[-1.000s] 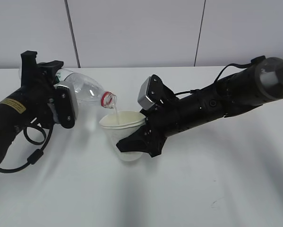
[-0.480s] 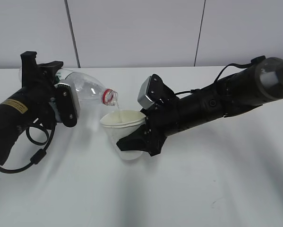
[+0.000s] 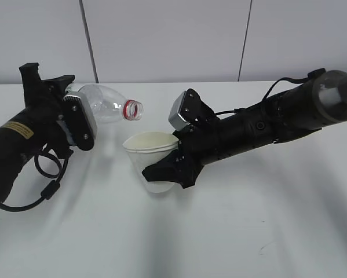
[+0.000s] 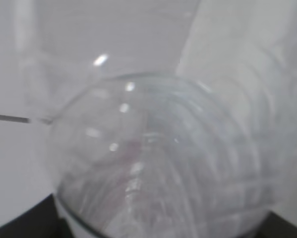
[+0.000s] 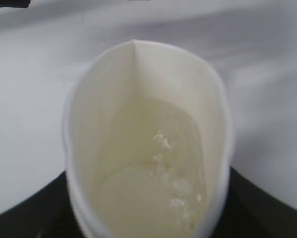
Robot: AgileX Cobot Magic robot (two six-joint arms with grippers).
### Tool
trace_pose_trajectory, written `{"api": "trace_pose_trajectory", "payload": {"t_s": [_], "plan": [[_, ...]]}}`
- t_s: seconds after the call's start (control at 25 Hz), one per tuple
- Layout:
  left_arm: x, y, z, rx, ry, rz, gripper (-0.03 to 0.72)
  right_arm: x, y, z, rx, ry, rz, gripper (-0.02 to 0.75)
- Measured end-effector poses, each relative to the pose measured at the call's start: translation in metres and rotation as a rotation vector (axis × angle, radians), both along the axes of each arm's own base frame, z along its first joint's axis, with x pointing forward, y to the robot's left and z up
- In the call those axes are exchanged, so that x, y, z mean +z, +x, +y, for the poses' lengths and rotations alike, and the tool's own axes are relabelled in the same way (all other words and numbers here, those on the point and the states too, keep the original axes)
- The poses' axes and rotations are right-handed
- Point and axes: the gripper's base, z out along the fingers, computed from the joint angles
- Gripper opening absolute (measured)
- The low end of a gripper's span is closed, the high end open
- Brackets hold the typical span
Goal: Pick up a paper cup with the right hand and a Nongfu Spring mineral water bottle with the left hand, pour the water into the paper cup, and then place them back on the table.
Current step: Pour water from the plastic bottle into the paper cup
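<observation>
My left gripper (image 3: 69,119) is shut on the clear water bottle (image 3: 106,107), which lies nearly level above the table, its open red-ringed mouth (image 3: 132,109) pointing right. No water runs from it. My right gripper (image 3: 164,168) is shut on the cream paper cup (image 3: 153,153), squeezing its rim to an oval, just below and right of the mouth. The right wrist view looks into the cup (image 5: 148,148), which holds water. The bottle's clear wall (image 4: 158,163) fills the left wrist view.
The white table (image 3: 248,231) carries a small dark scuff (image 3: 265,248) at the front right. A white panelled wall with dark seams stands behind. Both black arms reach in low from the two sides.
The bottle's mouth has risen and drawn back to the left, and the thin stream of water into the cup has stopped. The cup has barely moved.
</observation>
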Motion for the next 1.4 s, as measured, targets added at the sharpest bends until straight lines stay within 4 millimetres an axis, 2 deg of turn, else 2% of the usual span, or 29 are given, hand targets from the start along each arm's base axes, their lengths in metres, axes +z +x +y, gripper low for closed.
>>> {"api": "trace_pose_trajectory", "payload": {"t_s": [0.2, 0.6, 1.24, 1.4], "plan": [[0.0, 0.0, 0.001, 0.014, -0.092, 0.025, 0.412, 0.001, 0.001, 0.0, -0.01, 0.009, 0.003, 0.443], [-0.003, -0.001, 0.006, 0.086, -0.422, 0.119, 0.411, 0.002, 0.004, 0.0, -0.05, 0.023, 0.0, 0.443], [-0.005, -0.003, 0.007, 0.15, -1.11, 0.298, 0.411, 0.008, 0.012, 0.001, -0.16, 0.11, 0.021, 0.443], [-0.009, -0.004, 0.005, 0.162, -1.174, 0.361, 0.411, 0.01, 0.014, 0.0, -0.189, 0.135, 0.007, 0.443]]}}
